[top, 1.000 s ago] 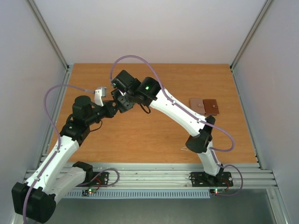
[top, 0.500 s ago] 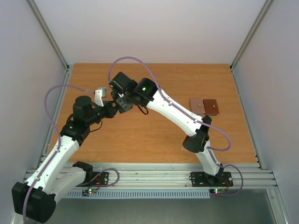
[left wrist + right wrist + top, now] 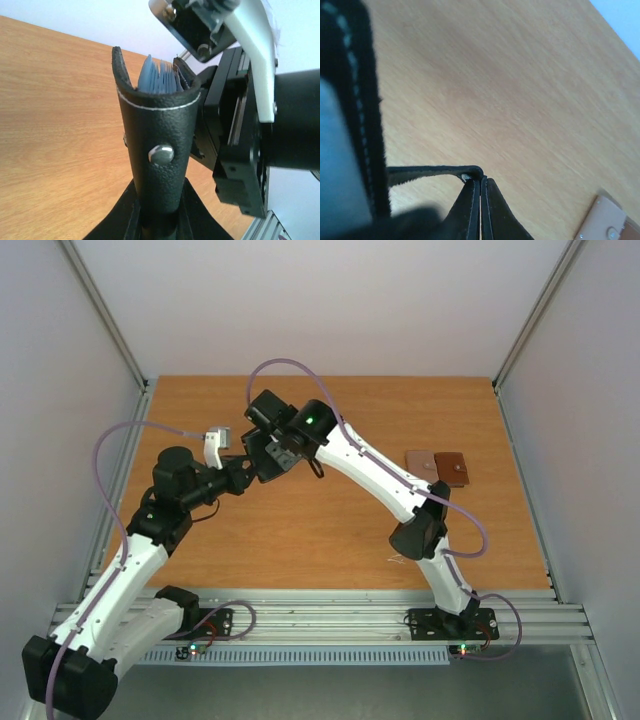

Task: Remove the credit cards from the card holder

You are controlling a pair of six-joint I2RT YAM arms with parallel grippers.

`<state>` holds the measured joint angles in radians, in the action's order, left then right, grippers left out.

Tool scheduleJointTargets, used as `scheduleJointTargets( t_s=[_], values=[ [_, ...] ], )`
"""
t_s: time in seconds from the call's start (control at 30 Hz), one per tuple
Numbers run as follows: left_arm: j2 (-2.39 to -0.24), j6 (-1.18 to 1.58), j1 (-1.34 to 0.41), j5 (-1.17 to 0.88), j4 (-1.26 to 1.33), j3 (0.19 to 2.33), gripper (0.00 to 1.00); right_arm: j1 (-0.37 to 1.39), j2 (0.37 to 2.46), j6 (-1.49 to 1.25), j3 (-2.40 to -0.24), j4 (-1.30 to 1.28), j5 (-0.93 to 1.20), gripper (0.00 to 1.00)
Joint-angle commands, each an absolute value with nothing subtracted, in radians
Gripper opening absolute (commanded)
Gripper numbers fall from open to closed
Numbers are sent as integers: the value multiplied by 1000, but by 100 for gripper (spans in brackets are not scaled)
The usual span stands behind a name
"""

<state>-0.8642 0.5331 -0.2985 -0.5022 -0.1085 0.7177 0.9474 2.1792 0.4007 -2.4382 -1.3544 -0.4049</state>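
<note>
The black card holder (image 3: pixel 157 145) stands upright over the table, with my left gripper (image 3: pixel 159 220) shut on its lower end. Blue credit cards (image 3: pixel 159 80) poke up edge-on from its open top. A metal snap (image 3: pixel 161 154) shows on its outer face. My right gripper (image 3: pixel 480 181) is shut, its fingers pressed flat together beside the holder. The holder's thin black strap (image 3: pixel 430 173) ends right at those fingertips; I cannot tell whether it is pinched. The holder's stitched edge (image 3: pixel 362 100) and pale blue inside (image 3: pixel 337 165) fill the left of the right wrist view. From above, both grippers meet at the table's back left (image 3: pixel 255 462).
A brown two-tone wallet-like piece (image 3: pixel 438 467) lies flat at the right side of the table, also in the corner of the right wrist view (image 3: pixel 602 220). White walls with metal rails close the table in on the left, right and back.
My right gripper's jaws have closed. Its wrist has shifted slightly rightwards next to the holder. The left arm and the holder have stayed put.
</note>
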Motion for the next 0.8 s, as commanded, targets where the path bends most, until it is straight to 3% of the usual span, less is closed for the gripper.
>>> scheduleJointTargets(
  t_s=[0.0, 0.07, 0.27, 0.33, 0.57, 0.67, 0.77],
  values=[
    [-817, 493, -298, -522, 16, 725, 0, 850, 2109, 418, -2393, -1395, -341, 1],
    [-814, 480, -298, -544, 27, 722, 0, 800, 2032, 462, -2321, -1320, -166, 6],
    [-813, 416, -298, -751, 156, 736, 0, 611, 1710, 507, -1987, -1036, 525, 52],
    [-818, 409, -298, -820, 196, 750, 0, 542, 1632, 483, -1900, -950, 704, 60],
    [-846, 434, -299, -950, 236, 801, 0, 517, 1561, 541, -1897, -963, 945, 74],
    [-857, 405, -298, -1051, 239, 818, 0, 516, 1569, 530, -1912, -931, 977, 72],
    [-864, 354, -298, -1096, 228, 836, 0, 517, 1592, 576, -1949, -966, 1002, 62]
  ],
)
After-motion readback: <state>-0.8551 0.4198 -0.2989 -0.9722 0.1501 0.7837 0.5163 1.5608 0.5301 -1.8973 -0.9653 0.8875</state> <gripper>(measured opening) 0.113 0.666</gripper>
